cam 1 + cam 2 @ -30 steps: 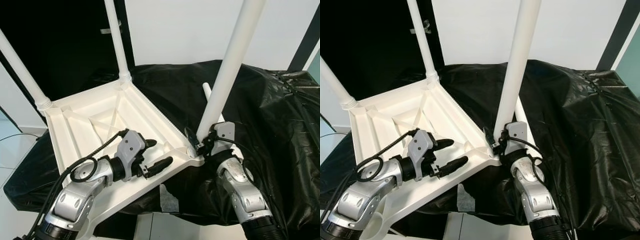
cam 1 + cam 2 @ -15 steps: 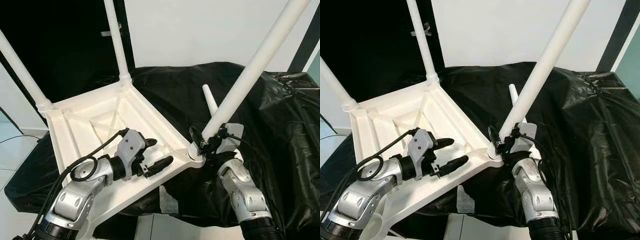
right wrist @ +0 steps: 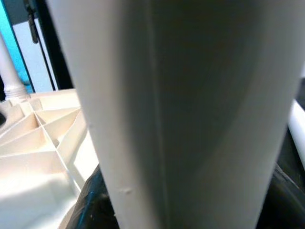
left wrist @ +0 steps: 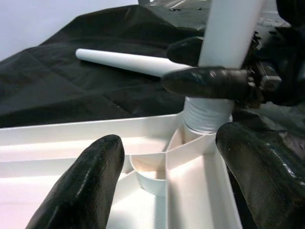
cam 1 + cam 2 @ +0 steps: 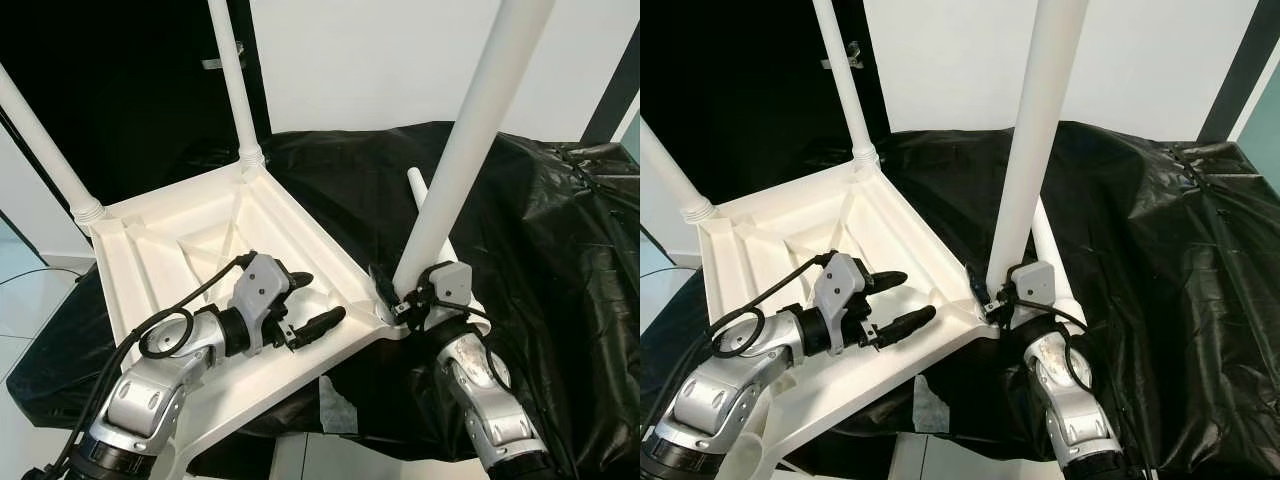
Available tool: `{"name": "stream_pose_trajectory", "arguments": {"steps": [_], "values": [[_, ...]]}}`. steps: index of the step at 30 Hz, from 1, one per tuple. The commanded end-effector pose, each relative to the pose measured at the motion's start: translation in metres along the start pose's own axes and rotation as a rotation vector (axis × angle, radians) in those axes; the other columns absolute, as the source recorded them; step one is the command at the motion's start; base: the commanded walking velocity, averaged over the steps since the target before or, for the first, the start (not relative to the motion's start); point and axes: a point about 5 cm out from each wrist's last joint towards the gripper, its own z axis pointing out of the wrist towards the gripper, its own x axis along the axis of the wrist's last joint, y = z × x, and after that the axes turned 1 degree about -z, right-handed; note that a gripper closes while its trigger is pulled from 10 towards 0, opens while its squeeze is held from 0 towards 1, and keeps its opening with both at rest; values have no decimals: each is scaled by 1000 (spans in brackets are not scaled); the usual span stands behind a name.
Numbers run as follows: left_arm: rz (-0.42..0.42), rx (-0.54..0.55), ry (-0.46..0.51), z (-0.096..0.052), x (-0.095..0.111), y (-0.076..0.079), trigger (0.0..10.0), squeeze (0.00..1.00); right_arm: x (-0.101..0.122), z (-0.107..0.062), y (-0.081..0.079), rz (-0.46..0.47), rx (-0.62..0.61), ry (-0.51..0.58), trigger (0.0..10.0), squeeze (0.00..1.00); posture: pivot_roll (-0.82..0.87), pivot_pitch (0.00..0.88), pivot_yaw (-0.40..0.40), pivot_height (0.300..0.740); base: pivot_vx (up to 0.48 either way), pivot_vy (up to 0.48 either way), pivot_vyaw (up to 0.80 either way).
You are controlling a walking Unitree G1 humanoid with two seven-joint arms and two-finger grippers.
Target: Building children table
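Observation:
The white children's table (image 5: 190,250) lies upside down on a black sheet, with two legs (image 5: 232,80) standing in its far corners. My right gripper (image 5: 405,295) is shut on a third white leg (image 5: 470,130) just above its ribbed base (image 4: 207,117), which sits at the near right corner socket. This leg stands nearly upright, leaning slightly right. My left gripper (image 5: 312,302) is open and hovers above the table's underside near that corner. A loose fourth leg (image 4: 124,62) lies on the sheet behind.
The black sheet (image 5: 560,260) is crumpled and covers the whole work surface to the right. A white scrap (image 5: 335,400) hangs at its front edge. A dark doorway (image 5: 120,90) is at back left, a white wall behind, pale floor at lower left.
Half a second ago the held leg leaned far to the right; my right gripper has swung it back to nearly upright over the corner socket. My left gripper has stayed in place.

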Motion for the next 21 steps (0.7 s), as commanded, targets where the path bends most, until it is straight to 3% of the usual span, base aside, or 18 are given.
{"name": "stream_pose_trajectory", "arguments": {"steps": [1, 4, 12, 21], "values": [[11, 11, -13, -2, 0, -4, 10000, 0, -35, -19, 1, -23, -10, -177, 10000, 0, 57, 0, 69, 740, 0, 0, 0], [12, 13, -13, -2, 1, -5, 10000, 0, -33, -20, -1, -128, 26, -157, 10000, 0, 56, 0, 70, 740, 0, 0, 0], [16, 16, -11, -3, 3, -7, 10000, 0, -35, -19, -5, -232, 101, -152, 10000, 0, 58, 0, 75, 740, 0, 0, 0], [17, 20, -15, -6, 3, -8, 10000, 0, -44, -20, -6, 11, 54, -231, 10000, 0, 62, 0, 71, 740, 0, 0, 0]]}}
